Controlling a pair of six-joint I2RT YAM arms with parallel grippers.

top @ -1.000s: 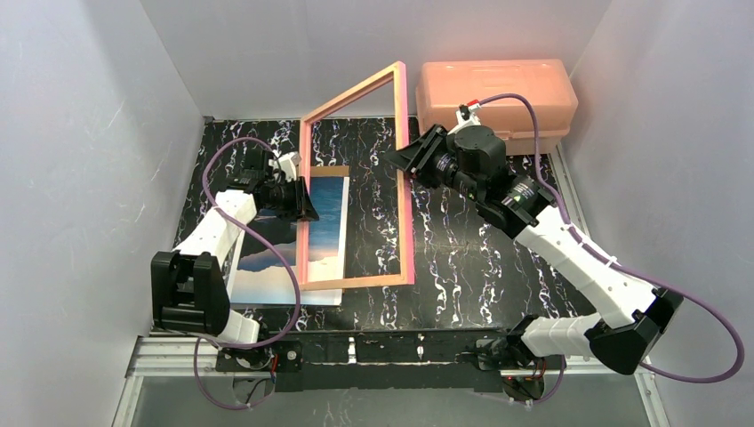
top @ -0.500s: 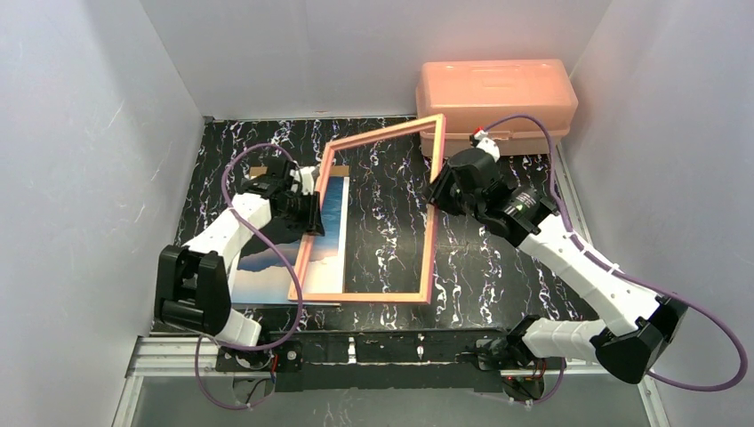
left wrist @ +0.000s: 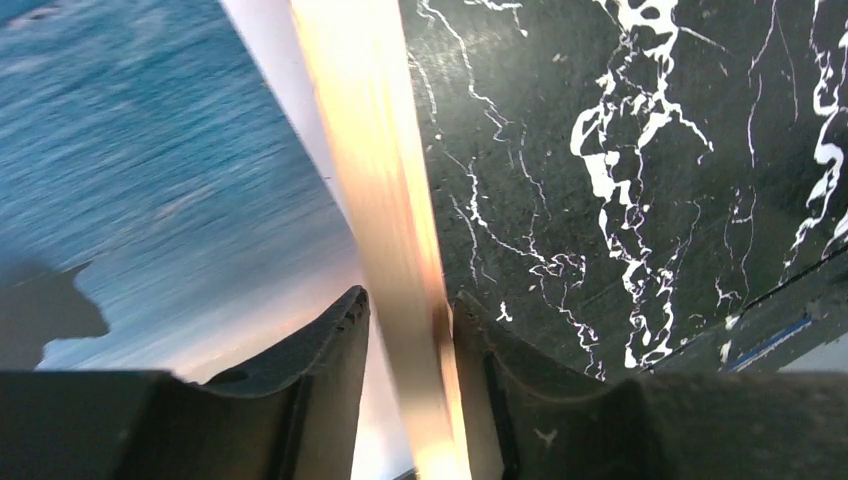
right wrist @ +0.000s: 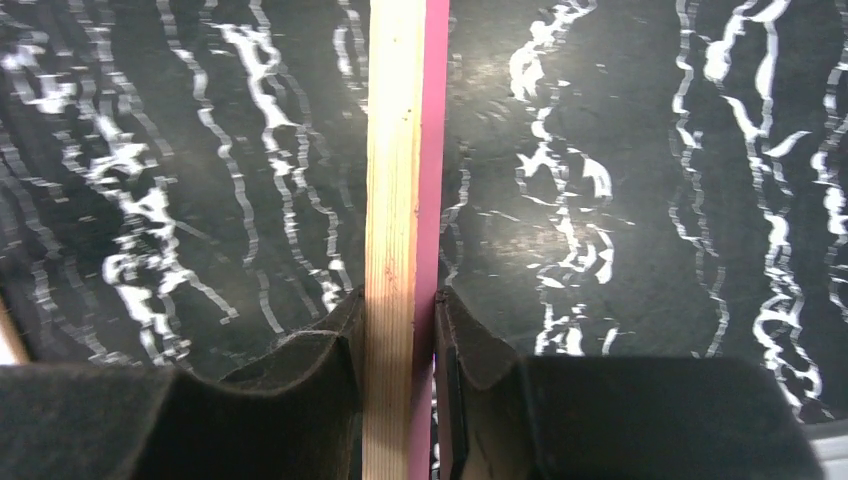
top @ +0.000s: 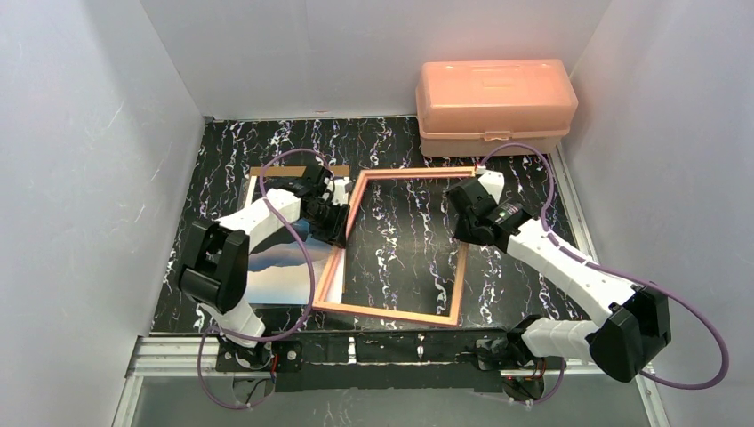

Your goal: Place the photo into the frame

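We see the frame (top: 384, 312) low over the middle of the dark marbled surface (top: 267, 142), with its tan wooden side turned up; whether it rests there or hangs just above, we cannot tell; the left claw (top: 336, 227) is closed narrowly on the left bar of the frame, and in the left wrist view this bar passes between the two fingers, one at each side of it; the right claw (top: 464, 218) grips the right bar in the same way, and its own view shows the wood and a pink edge pinched between the pads; the photo (top: 276, 276) lies flat at the left of the surface, picture side up, its right edge just at the left bar; a brown board (top: 258, 171) shows behind the photo; a peach box (top: 494, 98) stands at the far right corner, apart from the frame
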